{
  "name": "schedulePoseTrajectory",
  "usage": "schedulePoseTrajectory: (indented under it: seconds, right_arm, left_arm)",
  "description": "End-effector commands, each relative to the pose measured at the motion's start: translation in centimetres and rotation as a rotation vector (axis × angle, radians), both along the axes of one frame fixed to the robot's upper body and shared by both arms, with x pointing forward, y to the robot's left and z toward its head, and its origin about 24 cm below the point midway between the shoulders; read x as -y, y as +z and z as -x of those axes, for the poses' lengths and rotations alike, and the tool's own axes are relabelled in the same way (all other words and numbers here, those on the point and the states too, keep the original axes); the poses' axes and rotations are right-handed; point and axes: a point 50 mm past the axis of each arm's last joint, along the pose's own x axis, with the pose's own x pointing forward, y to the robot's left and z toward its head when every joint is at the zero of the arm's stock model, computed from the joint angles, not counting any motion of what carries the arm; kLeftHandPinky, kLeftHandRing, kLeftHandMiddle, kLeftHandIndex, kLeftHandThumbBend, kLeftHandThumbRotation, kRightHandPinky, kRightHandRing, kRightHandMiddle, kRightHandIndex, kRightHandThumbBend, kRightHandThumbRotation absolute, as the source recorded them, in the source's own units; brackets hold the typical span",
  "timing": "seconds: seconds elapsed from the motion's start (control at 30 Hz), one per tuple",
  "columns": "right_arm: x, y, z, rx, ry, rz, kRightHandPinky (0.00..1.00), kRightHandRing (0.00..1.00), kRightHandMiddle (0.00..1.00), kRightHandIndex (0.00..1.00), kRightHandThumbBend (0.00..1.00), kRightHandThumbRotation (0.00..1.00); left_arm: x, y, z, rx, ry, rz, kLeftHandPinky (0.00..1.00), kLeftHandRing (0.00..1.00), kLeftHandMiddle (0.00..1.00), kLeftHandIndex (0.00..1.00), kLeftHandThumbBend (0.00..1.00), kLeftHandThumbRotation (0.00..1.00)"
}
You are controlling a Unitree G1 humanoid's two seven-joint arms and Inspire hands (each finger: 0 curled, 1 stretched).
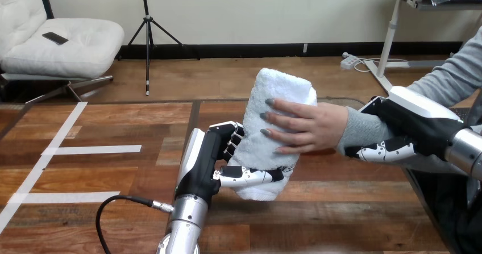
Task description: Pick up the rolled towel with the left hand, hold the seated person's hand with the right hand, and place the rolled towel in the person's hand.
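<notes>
Sharing the rolled towel (284, 89), left robot hand (207, 157) grips below person's hand (310, 126).

The white rolled towel (278, 95) stands nearly upright, its top leaning right, above the middle of the worktop (113, 169), with the left hand (207, 163) gripping its lower end. The person's hand (310, 128) lies across its right side, seemingly grasping it.

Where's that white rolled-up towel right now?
In the head view the rolled towel is at the centre, nearly upright over the table: the left hand grips its lower end, and the person's hand from the right lies across its middle.
</notes>
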Motion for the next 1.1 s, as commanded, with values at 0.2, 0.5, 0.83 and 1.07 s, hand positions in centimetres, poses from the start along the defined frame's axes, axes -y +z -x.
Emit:
schedulePoseTrajectory:
  seconds: [0.2, 0.5, 0.83, 1.07]
  right_arm:
    - [-1.46, 3.74, -1.57, 0.169, 0.039, -0.085, 0.19, 0.23, 0.30, 0.34, 0.34, 0.30]
    - [-1.36, 3.81, -1.62, 0.163, 0.034, -0.077, 0.20, 0.24, 0.31, 0.34, 0.35, 0.33]
    - [-1.28, 3.91, -1.64, 0.163, 0.031, -0.070, 0.21, 0.25, 0.32, 0.35, 0.36, 0.40]
    - [-1.22, 3.99, -1.64, 0.161, 0.032, -0.063, 0.21, 0.25, 0.32, 0.35, 0.37, 0.41]
  left_arm:
    - [2.07, 2.82, -2.20, 0.026, -0.115, 0.046, 0.33, 0.39, 0.45, 0.47, 0.79, 0.20]
    - [1.96, 2.74, -2.17, -0.018, -0.144, 0.101, 0.50, 0.58, 0.62, 0.66, 0.98, 0.52]
    - [1.58, 2.65, -2.25, -0.037, -0.162, 0.067, 0.74, 0.82, 0.83, 0.86, 1.00, 0.70]
    - [1.34, 2.60, -2.33, -0.048, -0.159, 0.028, 0.84, 0.90, 0.91, 0.91, 1.00, 0.78]
